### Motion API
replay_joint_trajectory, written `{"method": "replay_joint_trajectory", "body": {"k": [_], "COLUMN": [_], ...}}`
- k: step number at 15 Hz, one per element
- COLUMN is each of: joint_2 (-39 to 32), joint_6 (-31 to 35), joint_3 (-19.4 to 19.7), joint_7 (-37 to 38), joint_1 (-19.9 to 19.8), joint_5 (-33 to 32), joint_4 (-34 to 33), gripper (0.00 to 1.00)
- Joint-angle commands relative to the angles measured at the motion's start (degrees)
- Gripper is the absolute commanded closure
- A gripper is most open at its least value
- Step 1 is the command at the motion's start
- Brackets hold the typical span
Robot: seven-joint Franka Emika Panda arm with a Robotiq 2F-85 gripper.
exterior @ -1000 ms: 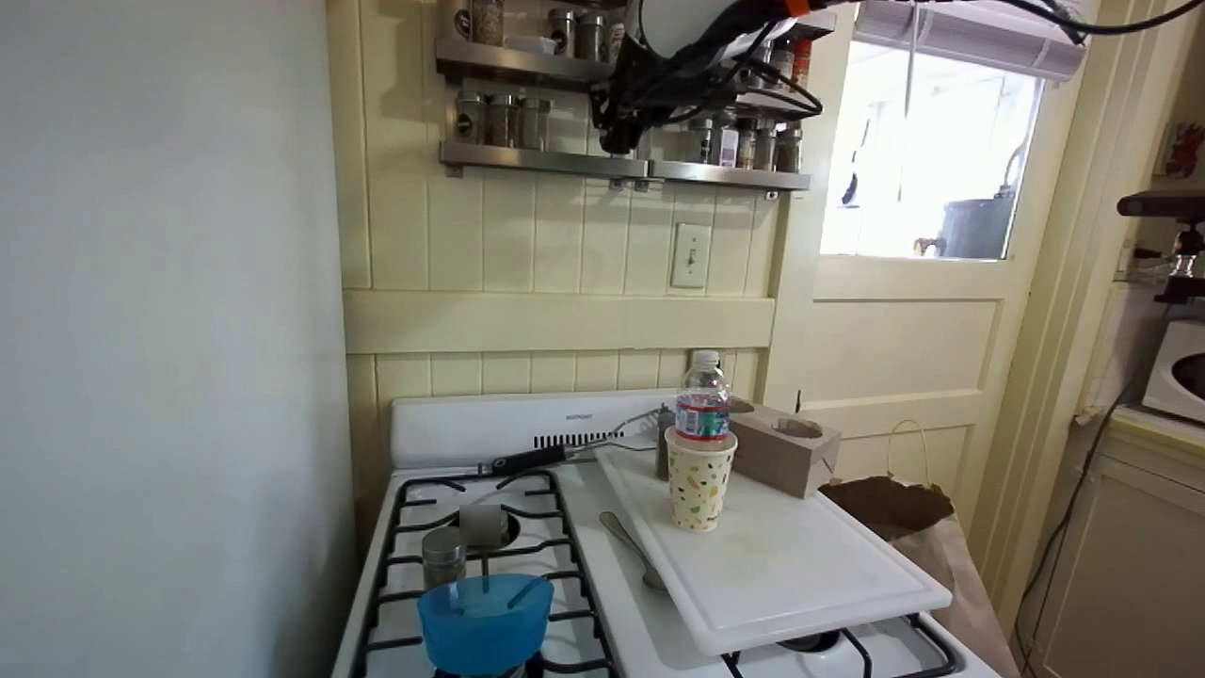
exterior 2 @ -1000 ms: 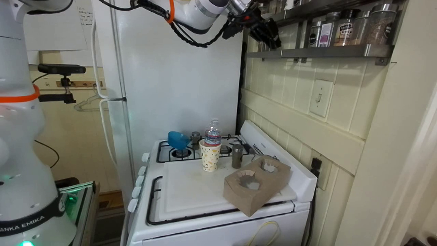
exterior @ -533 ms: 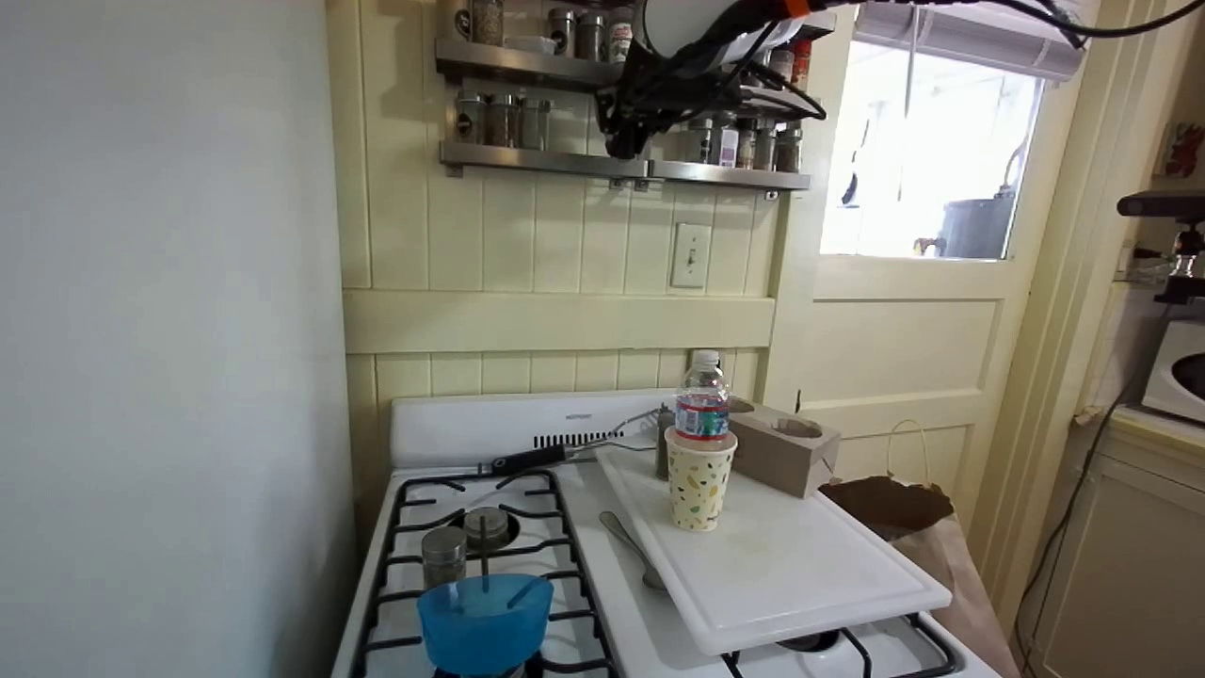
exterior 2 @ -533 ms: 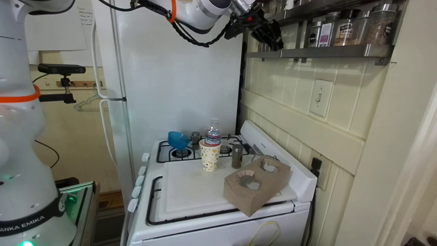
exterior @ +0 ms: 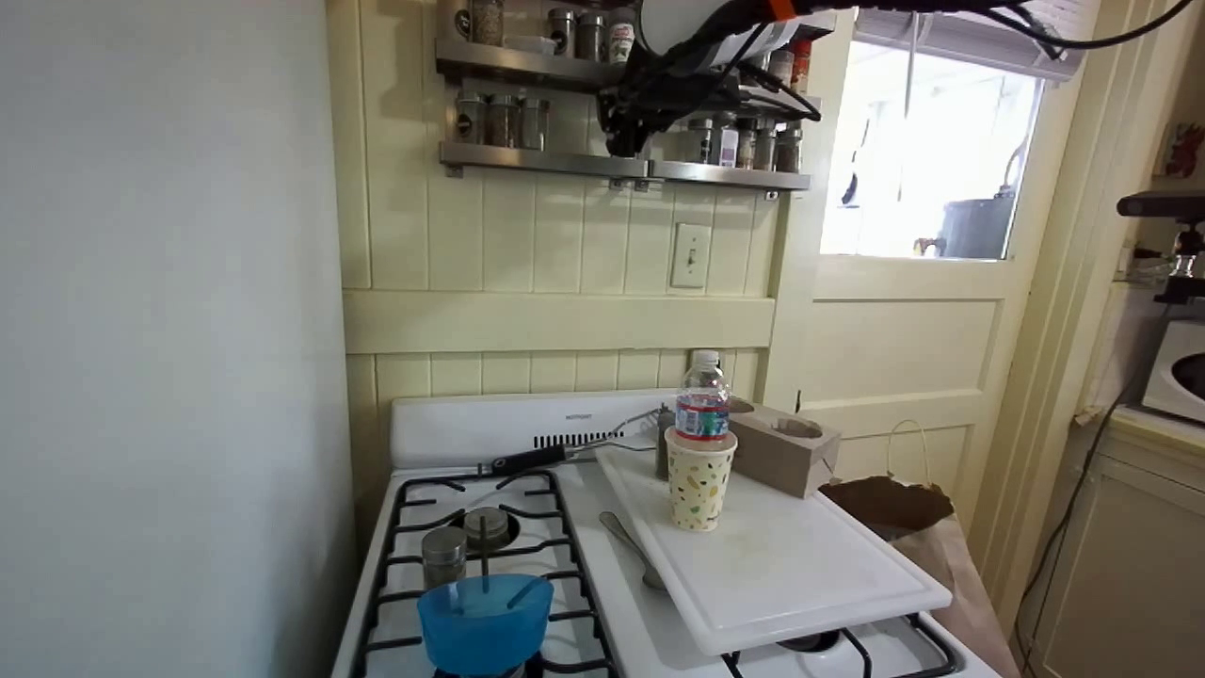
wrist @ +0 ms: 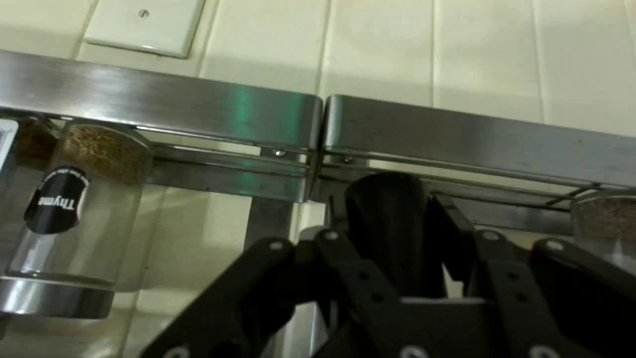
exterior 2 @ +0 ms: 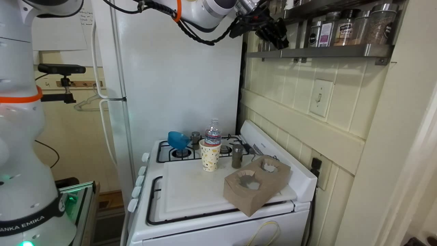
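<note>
I am clamping the hand (wrist: 390,214) on a dark jar (wrist: 392,233), its fingers bearing on opposite sides, presumably because a round body is gripping best across its width. In the wrist view, which is running inverted, the jar's free end is pointing to 12 o'clock and overlapping the shelf (wrist: 472,139) near the seam between two sections; I am unable to tell whether they are touching. At 9 o'clock the thyme jar (wrist: 84,199) is resting behind the shelf's raised lip, which is probably serving to stop jars sliding off. At 3 o'clock a spice jar (wrist: 606,219) is standing partly out of frame, so the hand is occupying the gap between the two.

In both exterior views I am seeing the hand hanging at shelf height, well above the stove (exterior: 642,621). At 5 o'clock from it in an exterior view, the board (exterior: 800,574) is lying across the stove, apparently giving the cup (exterior: 699,490) a flat base. The cup is holding the bottle (exterior: 703,405) upright, likely bracing it. Between 6 and 7 o'clock, the bowl (exterior: 485,626) is resting on the stove.
</note>
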State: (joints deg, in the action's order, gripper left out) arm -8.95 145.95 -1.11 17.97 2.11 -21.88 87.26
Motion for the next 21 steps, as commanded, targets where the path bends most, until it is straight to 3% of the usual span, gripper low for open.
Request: {"method": "replay_joint_trajectory", "body": {"k": [1, 9, 21], "joint_2": [-2.8, -3.3, -1.6], "joint_6": [-2.5, -6.8, -6.3], "joint_3": [0.5, 0.2, -0.8], "joint_7": [-4.0, -8.0, -7.2], "joint_1": [0.8, 1.5, 0.0], "joint_5": [3.0, 5.5, 7.2], "joint_4": [-4.6, -6.5, -4.1], "gripper": [0.8, 0.8, 0.8]}}
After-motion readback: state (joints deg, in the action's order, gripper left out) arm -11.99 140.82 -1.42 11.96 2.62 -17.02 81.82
